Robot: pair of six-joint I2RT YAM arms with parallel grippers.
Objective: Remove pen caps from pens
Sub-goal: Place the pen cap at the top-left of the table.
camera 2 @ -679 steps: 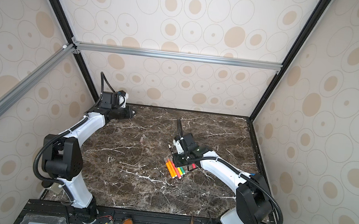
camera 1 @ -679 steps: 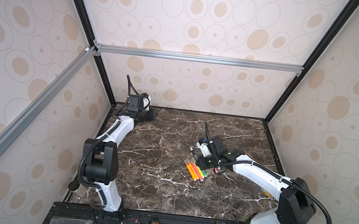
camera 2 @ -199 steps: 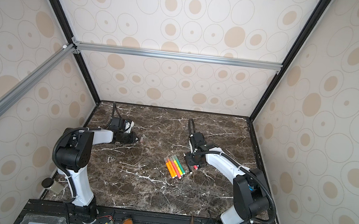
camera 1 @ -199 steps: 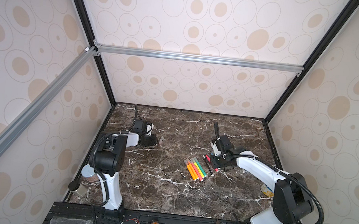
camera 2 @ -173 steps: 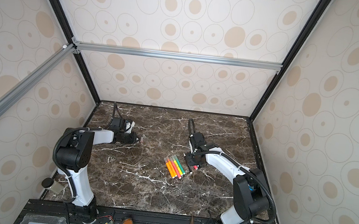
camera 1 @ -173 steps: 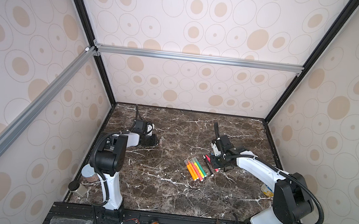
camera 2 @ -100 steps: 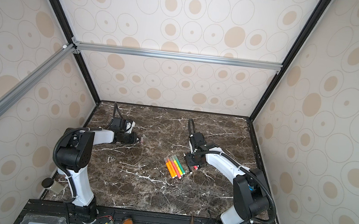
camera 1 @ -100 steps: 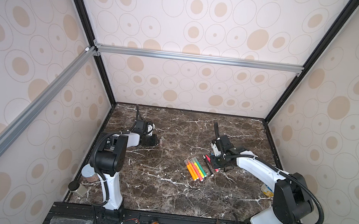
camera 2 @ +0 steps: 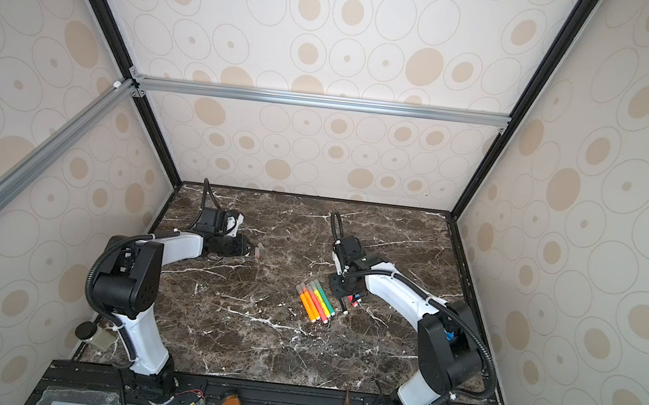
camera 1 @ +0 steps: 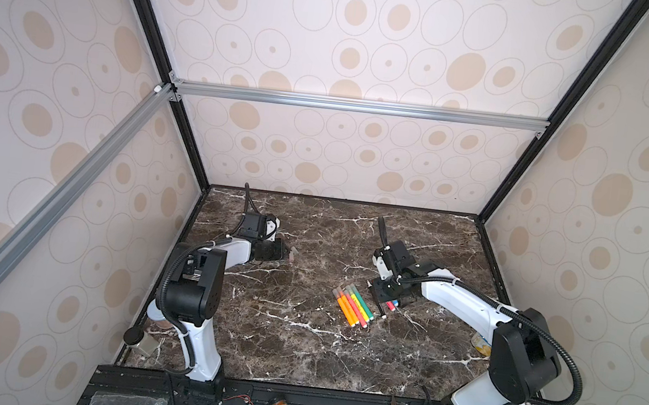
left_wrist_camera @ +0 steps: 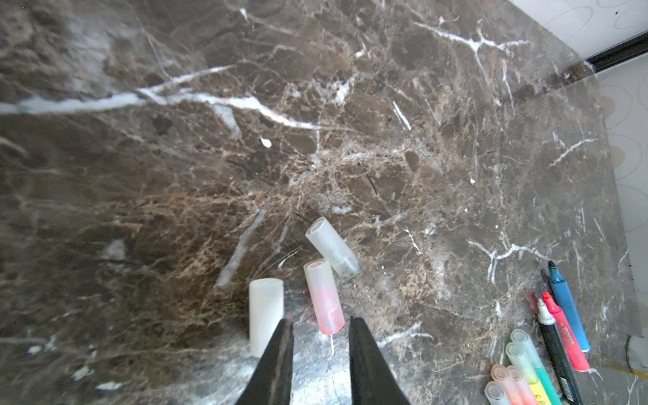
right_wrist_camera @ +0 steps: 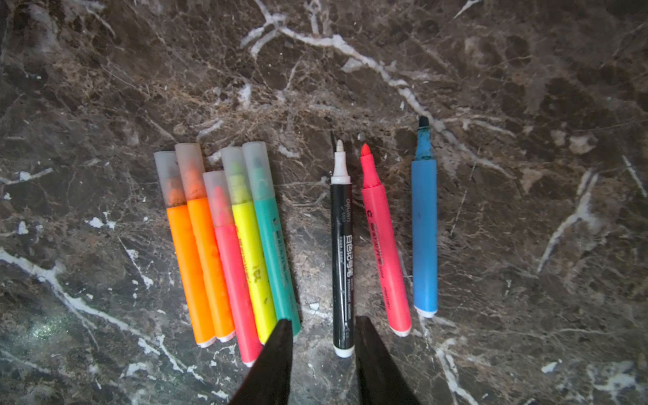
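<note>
Hands spread: my left hand and right hand hang low over the marble surface, pinching nothing.
Taking the black pen as landmark: its tail end lies between my right fingertips, apparently untouched. Just beside it lie a red pen and, past that, a blue pen, all three bare-tipped; on its other side five capped pens lie packed side by side. Well apart from it, by my left hand, three loose caps lie on the surface, the reddish cap lined up with the gap between my fingertips.
</note>
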